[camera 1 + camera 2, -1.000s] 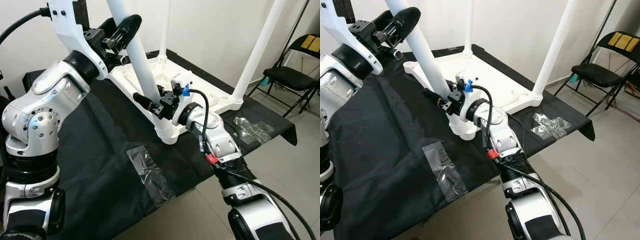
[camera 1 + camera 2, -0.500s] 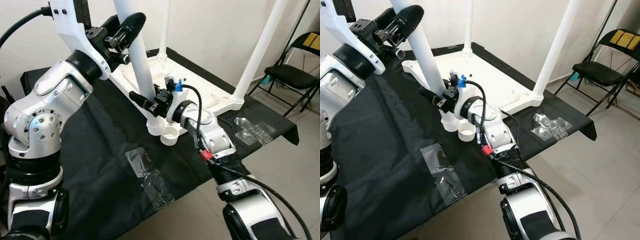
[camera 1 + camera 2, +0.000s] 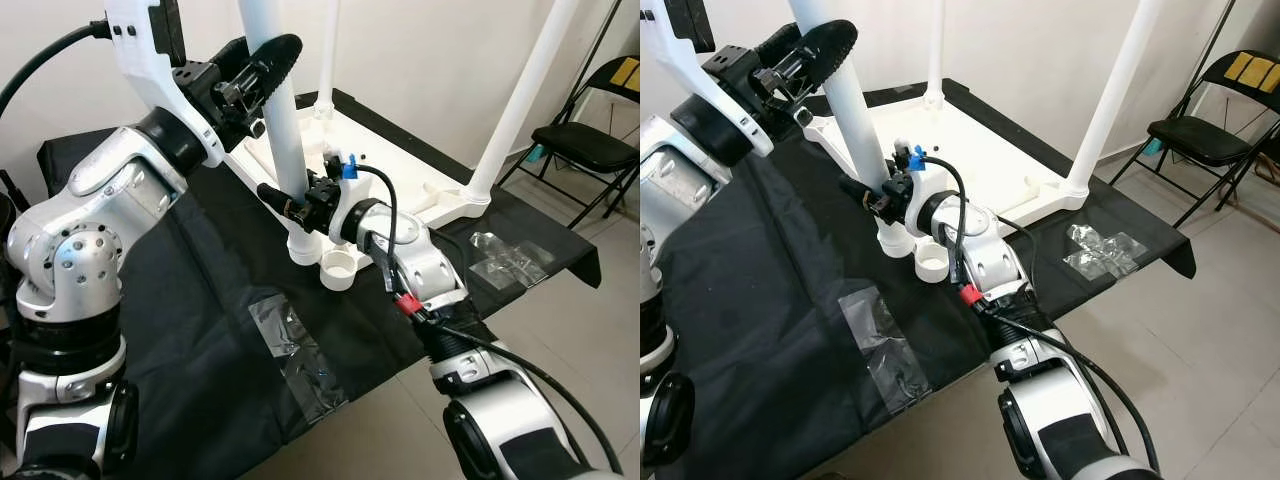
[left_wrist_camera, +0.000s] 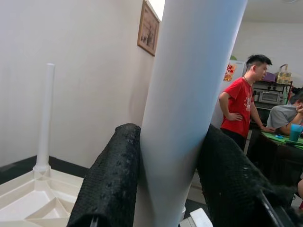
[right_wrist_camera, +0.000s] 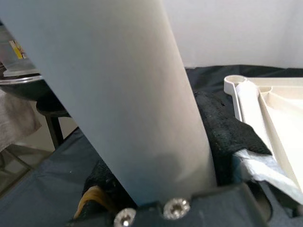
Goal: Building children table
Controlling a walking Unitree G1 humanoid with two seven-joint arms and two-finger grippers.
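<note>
Leg (image 3: 283,120), a white tube, stands nearly upright beside the empty corner socket (image 3: 338,268) of the upturned tabletop (image 3: 990,170) on the black cloth (image 3: 200,300). The left gripper (image 3: 250,75) clamps it high up, the right gripper (image 3: 295,205) low down. Seating it likely calls for shifting its foot over the socket, holding it plumb, then pressing down.

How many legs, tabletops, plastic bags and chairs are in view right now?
Legs: 3 (held leg, far leg, right leg)
Tabletop: 1
Bags: 2 (near bag, right bag)
Chair: 1
Total: 7
</note>
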